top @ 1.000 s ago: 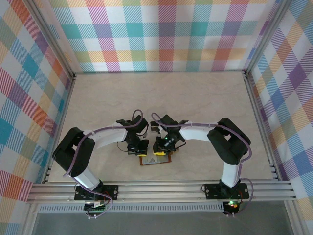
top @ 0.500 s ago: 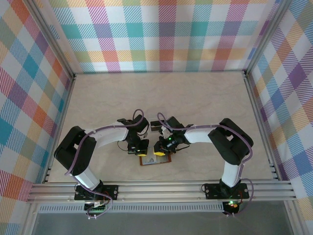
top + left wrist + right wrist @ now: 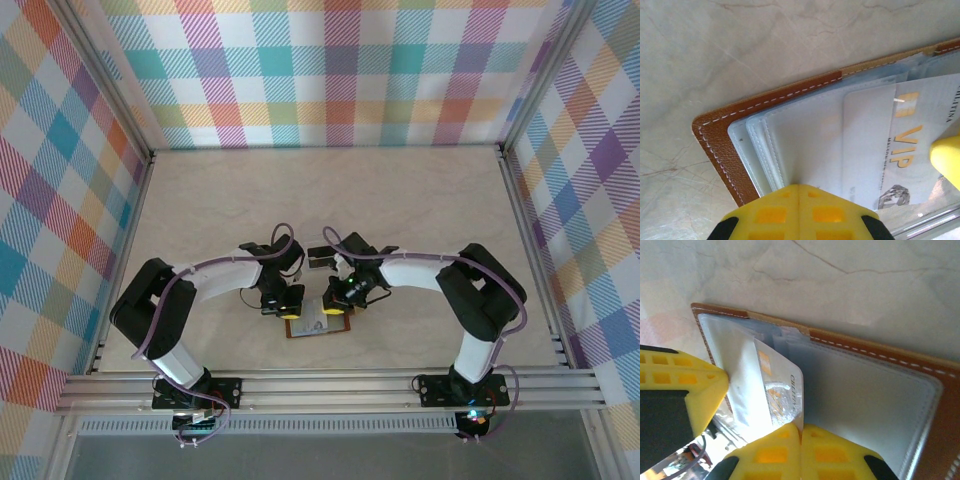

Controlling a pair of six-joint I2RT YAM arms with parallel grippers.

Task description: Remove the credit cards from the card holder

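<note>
Here, left gripper (image 3: 799, 189) closed, pressing card holder (image 3: 715, 131); right gripper (image 3: 801, 431) pinching credit card (image 3: 774, 386)

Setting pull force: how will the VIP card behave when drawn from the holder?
VIP card looks thin and flat: probably light, bendy. Glossy card holder pockets suggest easy sliding; right gripper pinches only its corner, so it might pivot.

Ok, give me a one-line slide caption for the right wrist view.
Right gripper pinching the corner of a white credit card protruding from the open brown leather card holder.
</note>
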